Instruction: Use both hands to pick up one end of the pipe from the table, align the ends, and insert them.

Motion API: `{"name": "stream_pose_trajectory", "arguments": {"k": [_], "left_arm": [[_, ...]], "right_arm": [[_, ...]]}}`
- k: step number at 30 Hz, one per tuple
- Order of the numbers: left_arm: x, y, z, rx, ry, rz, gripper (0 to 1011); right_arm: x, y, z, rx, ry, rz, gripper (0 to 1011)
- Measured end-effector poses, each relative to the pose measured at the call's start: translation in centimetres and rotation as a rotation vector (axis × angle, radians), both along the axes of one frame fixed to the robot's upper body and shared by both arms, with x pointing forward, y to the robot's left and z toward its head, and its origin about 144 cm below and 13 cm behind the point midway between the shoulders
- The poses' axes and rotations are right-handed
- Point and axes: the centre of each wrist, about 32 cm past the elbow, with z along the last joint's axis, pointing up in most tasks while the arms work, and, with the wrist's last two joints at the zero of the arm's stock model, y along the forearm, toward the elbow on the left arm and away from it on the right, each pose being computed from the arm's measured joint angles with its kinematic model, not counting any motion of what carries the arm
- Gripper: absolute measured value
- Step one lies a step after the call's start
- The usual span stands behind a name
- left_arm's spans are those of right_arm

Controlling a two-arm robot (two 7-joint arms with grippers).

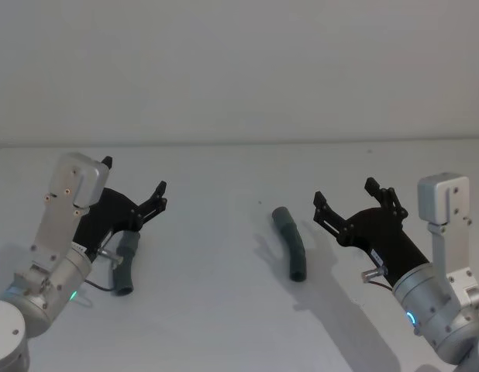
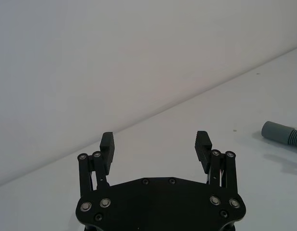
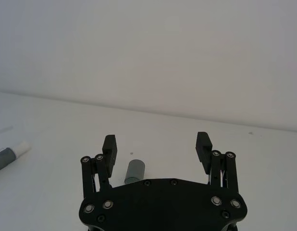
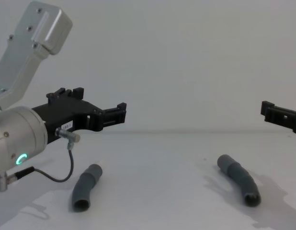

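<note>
Both pieces lie on the surface (image 1: 224, 318), well apart — the left piece (image 1: 125, 271) near the left gripper (image 1: 135, 177), the right piece (image 1: 292, 244) beside the right gripper (image 1: 345, 191). Both grippers hover released, jaws wide. Best to straddle each piece mid-body, leaving its mating end free.

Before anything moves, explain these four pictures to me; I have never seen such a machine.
This is a two-armed robot filmed by four cameras. The head view looks down from above, the chest view looks across the table from lower, and each wrist view looks along its own arm's gripper. The left gripper and right gripper are black two-fingered claws, both open, holding nothing, above the white table. Two bent grey pipe pieces lie there: the left piece by the left gripper, the right piece by the right. The right wrist view shows a white tip on the left piece.
</note>
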Motion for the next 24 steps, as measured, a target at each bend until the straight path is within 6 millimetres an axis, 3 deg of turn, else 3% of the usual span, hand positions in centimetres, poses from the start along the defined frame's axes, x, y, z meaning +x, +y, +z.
{"name": "stream_pose_trajectory", "arguments": {"k": [24], "left_arm": [[0.0,0.0,0.0,0.0,0.0,0.0,1001]], "right_arm": [[0.0,0.0,0.0,0.0,0.0,0.0,1000]]}}
